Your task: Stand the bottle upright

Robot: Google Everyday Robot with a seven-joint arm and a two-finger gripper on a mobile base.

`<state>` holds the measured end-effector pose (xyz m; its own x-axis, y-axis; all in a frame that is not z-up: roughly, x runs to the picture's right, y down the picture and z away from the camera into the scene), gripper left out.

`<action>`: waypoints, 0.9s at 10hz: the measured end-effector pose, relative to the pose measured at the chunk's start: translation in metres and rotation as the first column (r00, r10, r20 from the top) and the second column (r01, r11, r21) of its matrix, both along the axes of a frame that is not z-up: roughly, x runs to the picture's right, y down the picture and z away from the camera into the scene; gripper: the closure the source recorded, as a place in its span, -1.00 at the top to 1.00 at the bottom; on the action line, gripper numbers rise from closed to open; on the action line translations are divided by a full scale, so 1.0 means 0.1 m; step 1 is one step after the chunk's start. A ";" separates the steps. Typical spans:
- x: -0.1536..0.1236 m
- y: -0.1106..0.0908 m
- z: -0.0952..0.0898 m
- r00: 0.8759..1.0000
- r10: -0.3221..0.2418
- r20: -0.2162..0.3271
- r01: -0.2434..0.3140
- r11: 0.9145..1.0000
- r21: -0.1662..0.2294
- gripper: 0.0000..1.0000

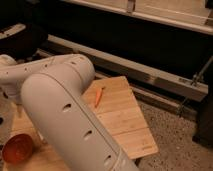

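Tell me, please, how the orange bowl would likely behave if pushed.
The orange bowl sits open side up, so it would probably slide, not roll. It seems close to the table edge, so a push outward might drop it. The gripper is out of view, somewhere beyond the arm.

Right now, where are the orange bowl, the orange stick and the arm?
orange bowl (18, 149), camera view, its inside
orange stick (99, 97), camera view, its middle
arm (65, 115), camera view, its white shell
pincer: unseen, beyond arm's left end
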<state>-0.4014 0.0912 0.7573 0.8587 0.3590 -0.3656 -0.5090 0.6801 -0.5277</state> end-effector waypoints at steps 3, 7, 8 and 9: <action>-0.05 0.07 0.14 0.994 -0.097 -0.042 0.095 0.995 -0.040 0.60; -0.11 0.13 0.40 0.990 -0.049 -0.136 0.037 0.995 -0.091 0.60; -0.10 0.16 0.47 0.987 -0.032 -0.158 0.016 0.995 -0.101 0.60; -0.09 0.18 0.53 0.984 -0.019 -0.176 0.000 0.994 -0.106 0.60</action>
